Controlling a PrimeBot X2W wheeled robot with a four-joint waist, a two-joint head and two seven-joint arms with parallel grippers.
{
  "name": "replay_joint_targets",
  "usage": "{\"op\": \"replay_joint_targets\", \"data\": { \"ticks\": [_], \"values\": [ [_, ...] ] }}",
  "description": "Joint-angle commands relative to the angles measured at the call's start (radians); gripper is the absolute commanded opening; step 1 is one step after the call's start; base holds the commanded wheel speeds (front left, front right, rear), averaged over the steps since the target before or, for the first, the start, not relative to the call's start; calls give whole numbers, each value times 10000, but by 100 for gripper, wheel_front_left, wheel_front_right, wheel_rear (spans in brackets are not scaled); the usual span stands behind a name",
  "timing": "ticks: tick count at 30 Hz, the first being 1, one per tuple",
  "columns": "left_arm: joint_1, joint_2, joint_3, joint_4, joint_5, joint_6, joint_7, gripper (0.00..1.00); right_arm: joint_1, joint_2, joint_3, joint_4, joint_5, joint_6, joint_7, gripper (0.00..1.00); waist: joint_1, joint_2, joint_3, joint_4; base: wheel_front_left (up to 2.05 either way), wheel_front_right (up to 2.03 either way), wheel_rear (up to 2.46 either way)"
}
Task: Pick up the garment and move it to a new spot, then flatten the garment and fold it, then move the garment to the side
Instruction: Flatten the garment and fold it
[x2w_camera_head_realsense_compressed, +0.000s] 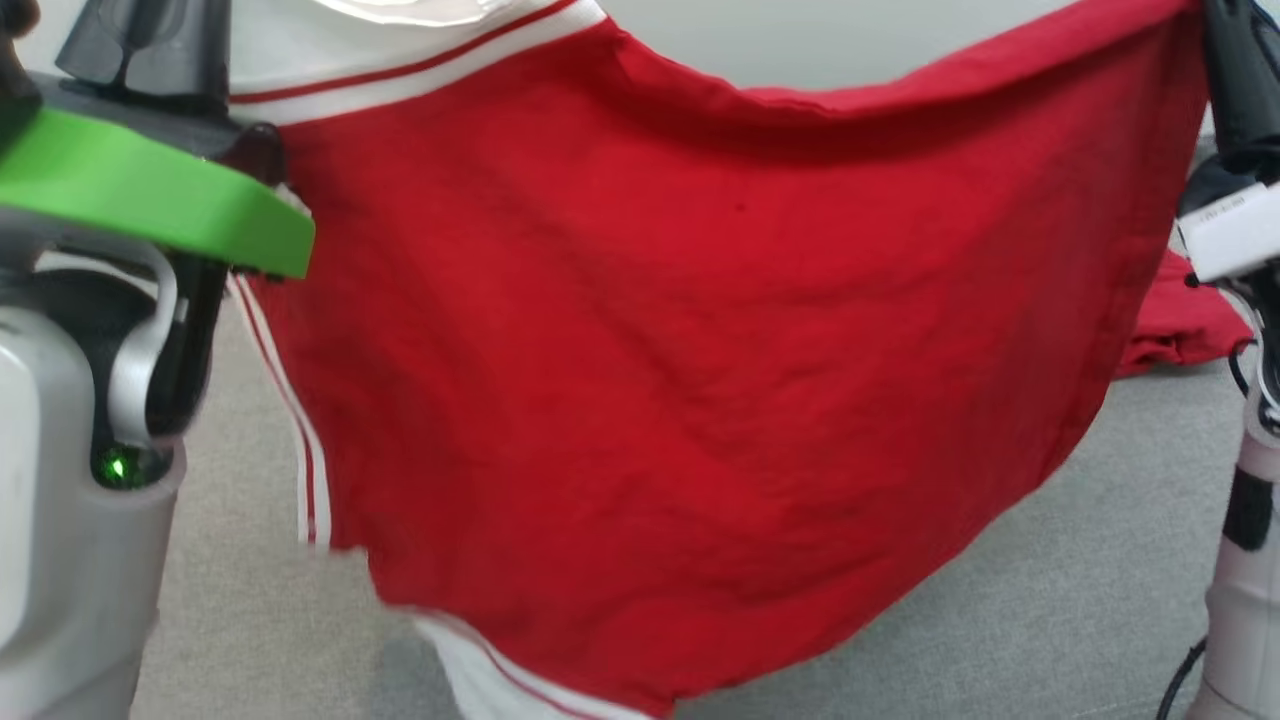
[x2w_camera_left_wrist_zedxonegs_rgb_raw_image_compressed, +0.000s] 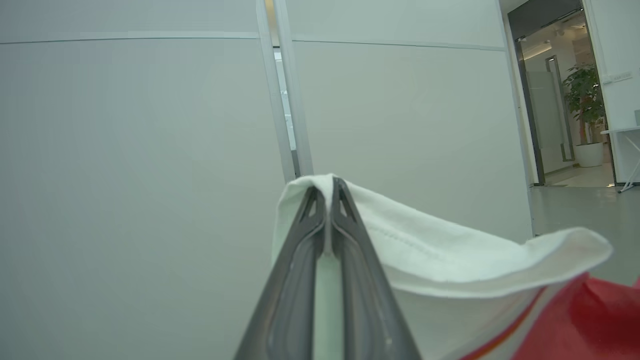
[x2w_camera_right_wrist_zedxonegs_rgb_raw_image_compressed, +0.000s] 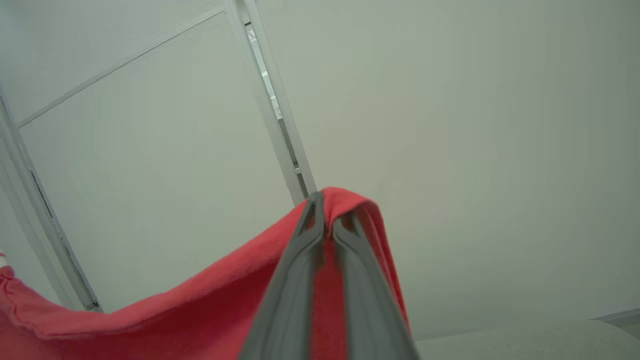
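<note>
**Red garment (x2w_camera_head_realsense_compressed: 680, 350) held up, spread wide**

My left gripper (x2w_camera_left_wrist_zedxonegs_rgb_raw_image_compressed: 327, 189) is clamped tight on its white trim; my right gripper (x2w_camera_right_wrist_zedxonegs_rgb_raw_image_compressed: 324, 201) pinches a red corner. It hangs between them above the grey surface (x2w_camera_head_realsense_compressed: 1000, 620), pale wall (x2w_camera_left_wrist_zedxonegs_rgb_raw_image_compressed: 125, 150) behind.

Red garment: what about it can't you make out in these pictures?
- Head view: the garment has its bottom hem cut off by the lower edge.
- Head view: a red cloth on the grey surface is mostly hidden behind the garment.
- Wrist views: the left gripper and right gripper cover the pinched corners.
</note>
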Motion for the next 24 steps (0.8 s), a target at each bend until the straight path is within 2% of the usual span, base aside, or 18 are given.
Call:
{"op": "replay_joint_targets", "data": {
  "ticks": [1, 4, 9, 17, 21, 24],
  "values": [
    [-491, 17, 71, 234, 35, -62, -92, 0, -435, 22, 4, 344, -261, -6, -70, 0, 0, 0, 892, -103, 0, 0, 0],
    [-1243, 13, 9, 965, 170, -219, -216, 0, -1342, 56, 111, 1318, -825, -6, -413, 0, 0, 0, 1747, -101, 0, 0, 0],
    [-3570, -162, -276, 2857, 699, -547, -606, 0, -3747, -54, 583, 3396, -2179, -6, -1339, 0, 0, 0, 3207, -2, 0, 0, 0],
    [-7589, -593, -1021, 6433, 2137, -922, -2337, 0, -7993, 107, 478, 7034, -3656, -6, -3312, 0, 0, 0, 4811, 51, 0, 0, 0],
    [-8683, -1006, -1146, 8076, 2328, -845, -3328, 0, -9172, 151, 507, 8639, -4303, -5, -4119, 0, 0, 0, 5346, 195, 0, 0, 0],
    [-8827, -1173, -1111, 9061, 2278, -771, -4059, 0, -9400, 156, 770, 9644, -4369, -6, -4614, 0, 0, 0, 5752, 318, 0, 0, 0]
  ]
}}
